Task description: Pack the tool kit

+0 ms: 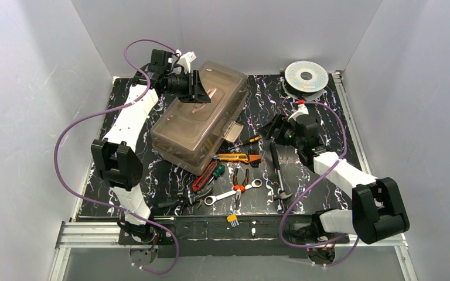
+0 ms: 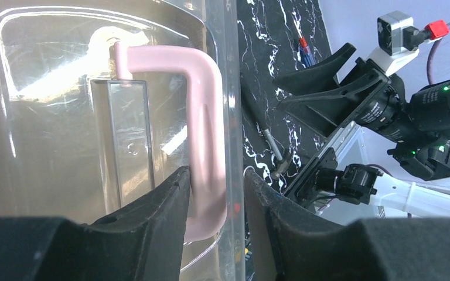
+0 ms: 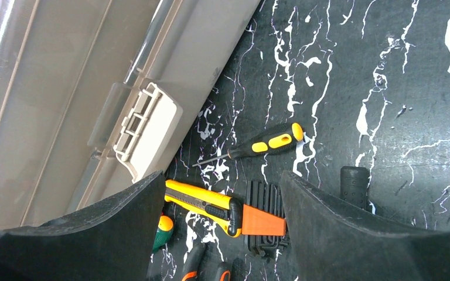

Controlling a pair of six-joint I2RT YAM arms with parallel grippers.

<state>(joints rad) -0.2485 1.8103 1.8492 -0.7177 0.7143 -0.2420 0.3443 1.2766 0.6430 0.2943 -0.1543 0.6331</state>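
Straddling the pink handle point(image 2: 202, 105) on top of the toolbox point(image 1: 202, 126), the left hand point(image 2: 215, 175) is open: 1 finger touches the handle, the other stands just clear. The toolbox sits lid-down-shut on the desk point(image 1: 328, 117). A pull with so loose a hold could slip off, and if the latch point(image 3: 149, 129) is fastened, the whole toolbox could drag onto the tools at its right side. The right hand point(image 3: 221, 178) hangs spread wide and empty just right of the toolbox, over the end of the yellow-and-black screwdriver; coming down, it could knock the screwdriver away.

Count: 1 toolbox, 2 knives, 1 yellow-and-black screwdriver point(image 3: 269, 142), 1 hammer point(image 1: 278, 170), 1 wrench point(image 1: 231, 193), 2 pliers point(image 1: 240, 184).
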